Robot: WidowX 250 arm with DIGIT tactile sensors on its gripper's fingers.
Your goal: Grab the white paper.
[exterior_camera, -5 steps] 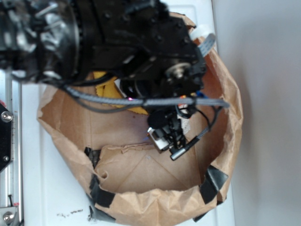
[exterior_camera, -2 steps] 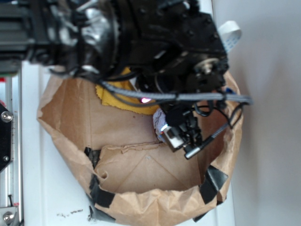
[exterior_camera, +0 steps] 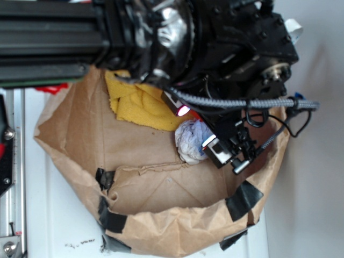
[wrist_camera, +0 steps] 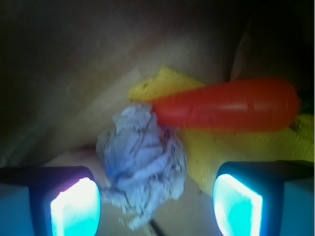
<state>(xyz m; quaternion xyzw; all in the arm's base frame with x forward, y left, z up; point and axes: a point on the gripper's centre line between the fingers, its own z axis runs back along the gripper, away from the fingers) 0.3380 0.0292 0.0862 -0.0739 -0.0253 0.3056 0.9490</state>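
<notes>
— Where is the white paper [wrist_camera: 140, 164] right now?

— Inside the brown paper bag [exterior_camera: 161, 226], on its floor. In the exterior view the crumpled ball [exterior_camera: 189, 141] lies just at 9 o'clock of the gripper [exterior_camera: 226, 153], and at 5 o'clock of the yellow cloth [exterior_camera: 141, 103].

— And the fingers [wrist_camera: 76, 204]?

— Spread wide and holding nothing. In the wrist view the two pads sit at the lower corners, one at 8 o'clock and the other [wrist_camera: 238, 204] at 4 o'clock, with the paper between them but nearer the 8 o'clock pad. Whether that pad touches the paper's edge, I cannot tell.

— Anything else near the paper?

— An orange toy carrot [wrist_camera: 229, 105] lies across the yellow cloth [wrist_camera: 275, 142] at 1 o'clock of the ball, its narrow tip meeting the paper's upper edge.

— What carries the bag?

— A white surface [exterior_camera: 70, 215], seen at the 7 o'clock corner of the exterior view.
</notes>
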